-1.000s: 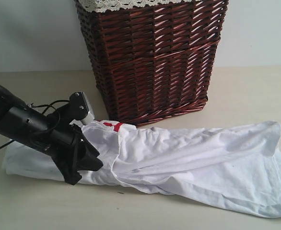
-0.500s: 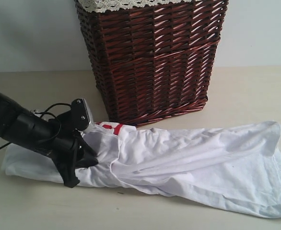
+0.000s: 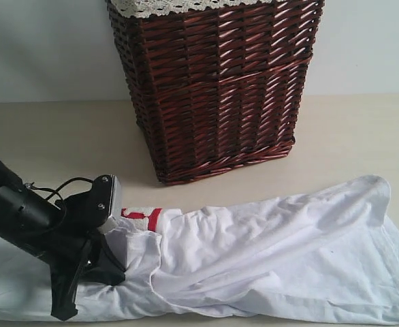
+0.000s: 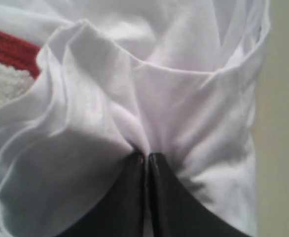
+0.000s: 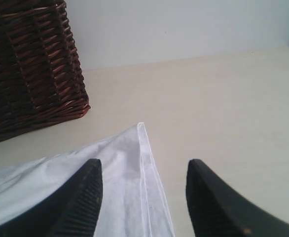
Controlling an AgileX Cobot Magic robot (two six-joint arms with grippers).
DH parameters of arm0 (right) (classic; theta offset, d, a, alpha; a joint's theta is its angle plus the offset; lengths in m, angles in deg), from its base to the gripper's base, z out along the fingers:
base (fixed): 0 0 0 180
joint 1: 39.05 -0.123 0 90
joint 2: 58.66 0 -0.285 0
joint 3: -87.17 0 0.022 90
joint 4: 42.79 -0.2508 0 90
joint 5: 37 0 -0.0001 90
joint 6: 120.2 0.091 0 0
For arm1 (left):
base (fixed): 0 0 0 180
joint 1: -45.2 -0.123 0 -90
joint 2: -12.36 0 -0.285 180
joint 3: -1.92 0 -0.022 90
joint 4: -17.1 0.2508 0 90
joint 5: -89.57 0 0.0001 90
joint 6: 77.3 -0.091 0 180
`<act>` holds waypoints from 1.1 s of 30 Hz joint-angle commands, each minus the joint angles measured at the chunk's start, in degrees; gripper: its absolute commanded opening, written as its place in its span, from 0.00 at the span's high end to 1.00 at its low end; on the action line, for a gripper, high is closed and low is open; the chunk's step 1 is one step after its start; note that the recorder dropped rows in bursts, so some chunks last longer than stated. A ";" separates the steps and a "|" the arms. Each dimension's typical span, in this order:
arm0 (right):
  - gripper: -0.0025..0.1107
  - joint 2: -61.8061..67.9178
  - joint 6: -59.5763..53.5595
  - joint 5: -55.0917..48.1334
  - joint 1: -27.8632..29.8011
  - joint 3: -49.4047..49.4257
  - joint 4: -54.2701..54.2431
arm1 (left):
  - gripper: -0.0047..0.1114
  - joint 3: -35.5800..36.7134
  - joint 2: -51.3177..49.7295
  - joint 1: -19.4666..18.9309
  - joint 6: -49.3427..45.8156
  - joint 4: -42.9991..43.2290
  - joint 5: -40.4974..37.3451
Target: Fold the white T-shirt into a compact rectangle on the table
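Found the left jaws pressed together on a pinched ridge of the white T-shirt (image 4: 184,98), at its left end, just beside the red band (image 3: 141,214) of the lettering. Saw the shirt sprawled in a long, rumpled strip along the near edge of the counter (image 3: 63,136), from the left edge of the exterior view almost to the right. Judged it light, limp and thin: no stiffness to carry a fold, likely to sag, drag and bunch if lifted by one point. Reckoned hems and corners the better holds, both ends taken together and kept taut. Noted the wicker basket (image 3: 220,88) standing behind the middle of the shirt, near but apart from it, tall enough to catch a swung arm or a flung fold. Found the right jaws apart and empty, out of the exterior view, held up short of the shirt's right-hand end, with bare counter beyond.
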 commanded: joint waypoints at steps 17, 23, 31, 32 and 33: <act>0.53 -0.35 -0.02 1.04 0.26 0.07 0.45 | 0.96 -0.37 6.40 -1.47 0.44 2.65 6.40; 0.53 -0.35 -0.02 1.04 0.26 0.07 0.45 | 0.96 -0.37 5.67 -0.51 3.10 1.21 -7.15; 0.53 -0.35 -0.02 1.05 0.26 0.07 0.34 | 0.96 -0.37 5.67 -0.41 14.87 -4.30 13.12; 0.53 -0.35 -0.02 1.05 0.26 0.07 0.34 | 0.96 -0.37 5.67 -0.41 14.87 -4.04 12.14; 0.53 -0.35 -0.02 1.05 0.26 0.07 0.34 | 0.96 -0.37 5.80 -0.41 14.87 -3.48 10.48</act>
